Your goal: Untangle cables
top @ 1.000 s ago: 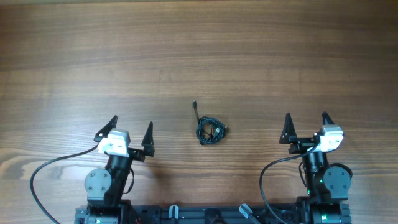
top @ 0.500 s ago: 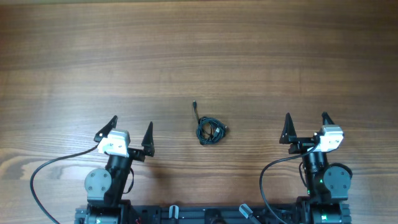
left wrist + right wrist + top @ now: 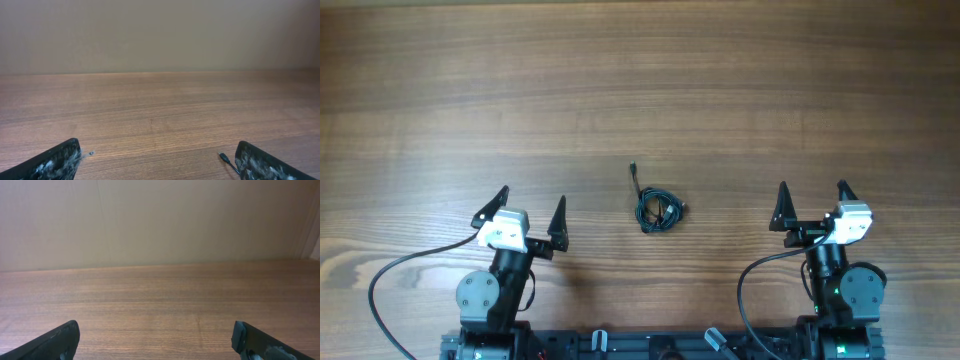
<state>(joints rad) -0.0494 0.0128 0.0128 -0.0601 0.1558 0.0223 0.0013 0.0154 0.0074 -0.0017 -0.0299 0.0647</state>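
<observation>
Overhead: whole knotted cables [image 3: 658, 210]; left wrist: only one plug tip [image 3: 223, 157]

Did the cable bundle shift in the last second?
No. The cables lie at the same spot against the table grain, with the same gap to the left hand and right hand.

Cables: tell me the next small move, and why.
Probably reach the left end effector toward the cables, a small knotted bundle lying untouched between the arms. It and the right end effector are open and empty; the loose plug end shows in the left wrist view.
</observation>
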